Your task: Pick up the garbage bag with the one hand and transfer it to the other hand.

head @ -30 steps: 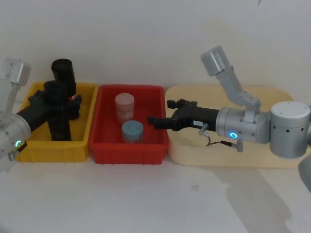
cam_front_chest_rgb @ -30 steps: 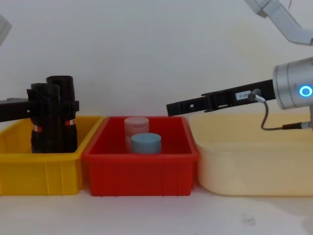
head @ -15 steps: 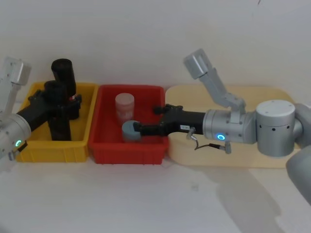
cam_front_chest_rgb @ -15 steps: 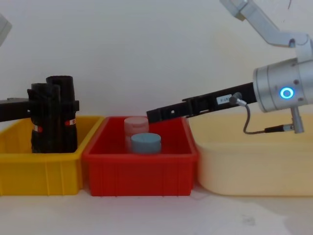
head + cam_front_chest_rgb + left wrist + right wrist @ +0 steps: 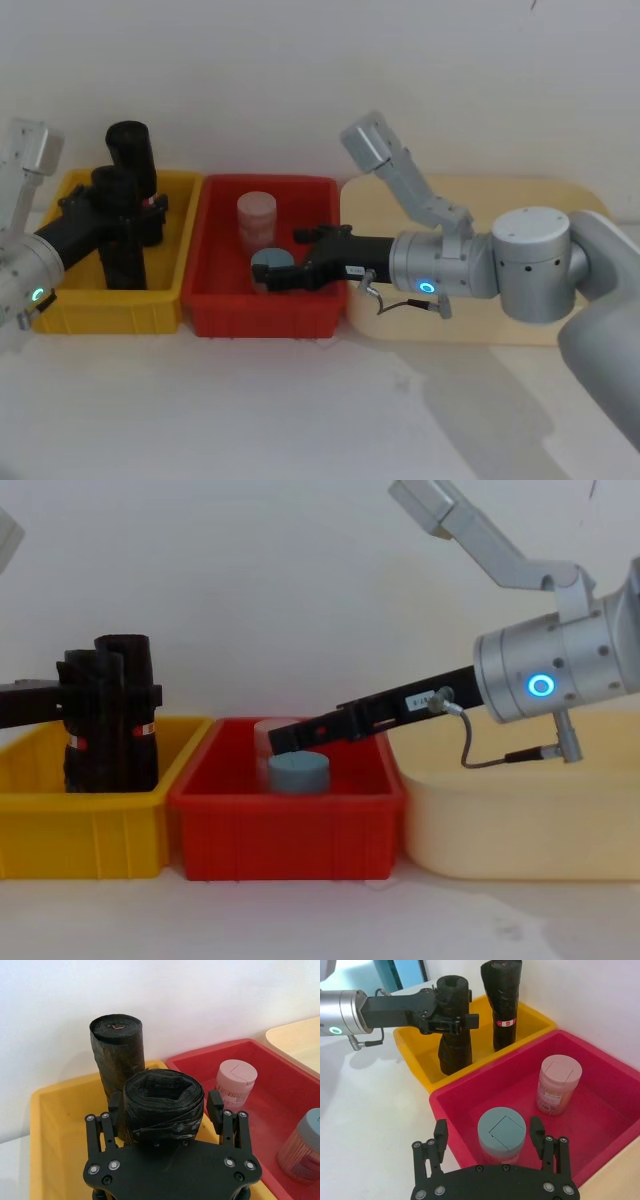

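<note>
Centre frame, head view: right gripper (image 5: 270, 281), fingers spread, straddles the blue-lidded jar (image 5: 273, 260) in the red bin (image 5: 265, 316). Left of frame: left gripper (image 5: 119, 207) has the upright garbage bag (image 5: 122, 260) between its open fingers, inside the yellow bin (image 5: 110, 310). Second roll (image 5: 130, 150) stands behind.

Yellow bin (image 5: 110, 305), red bin (image 5: 265, 315) holding pink jar (image 5: 559, 1082) and blue-lidded jar (image 5: 501, 1132), cream tray (image 5: 480, 328)

The left gripper (image 5: 164, 1104) was a bulky black claw, its flat plate studded with silver screws (image 5: 114, 1165), on a silver-grey arm (image 5: 20, 270) with a green ring light (image 5: 38, 295). The right gripper (image 5: 488, 1130) was long, slim and black with a white sticker (image 5: 420, 698). Its silver-grey arm (image 5: 535, 265) bore a blue ring light (image 5: 541, 686), with a thin cable (image 5: 468, 752) looping at its 7 o'clock.
</note>
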You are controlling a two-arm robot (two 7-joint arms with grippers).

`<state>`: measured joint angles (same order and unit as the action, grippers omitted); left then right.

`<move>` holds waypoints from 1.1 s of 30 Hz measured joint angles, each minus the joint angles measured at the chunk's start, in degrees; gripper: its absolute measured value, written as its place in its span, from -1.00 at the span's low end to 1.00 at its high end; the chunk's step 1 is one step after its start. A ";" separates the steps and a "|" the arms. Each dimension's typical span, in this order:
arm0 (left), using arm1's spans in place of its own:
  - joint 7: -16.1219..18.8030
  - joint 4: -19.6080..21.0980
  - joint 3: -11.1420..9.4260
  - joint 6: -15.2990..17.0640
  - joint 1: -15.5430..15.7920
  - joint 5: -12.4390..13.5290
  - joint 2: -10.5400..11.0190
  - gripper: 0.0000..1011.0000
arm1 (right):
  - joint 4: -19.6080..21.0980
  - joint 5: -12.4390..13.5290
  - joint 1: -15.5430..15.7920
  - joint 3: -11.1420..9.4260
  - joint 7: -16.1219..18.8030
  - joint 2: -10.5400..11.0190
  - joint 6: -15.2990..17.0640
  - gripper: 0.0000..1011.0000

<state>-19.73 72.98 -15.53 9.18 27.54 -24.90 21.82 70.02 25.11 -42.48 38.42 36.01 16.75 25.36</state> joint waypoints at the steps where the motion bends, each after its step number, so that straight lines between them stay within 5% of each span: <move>1: 0.00 0.00 0.00 0.00 0.00 0.00 0.00 0.98 | -0.14 -0.07 -0.07 0.12 -0.08 -0.10 -0.05 0.98; 33: 0.00 0.01 0.00 0.00 -0.01 0.00 0.00 0.98 | -6.13 -3.00 -2.84 3.13 -1.31 -3.70 -1.11 0.98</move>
<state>-19.73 72.98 -15.53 9.18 27.53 -24.90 21.82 63.89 22.10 -45.32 41.55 34.70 13.05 24.25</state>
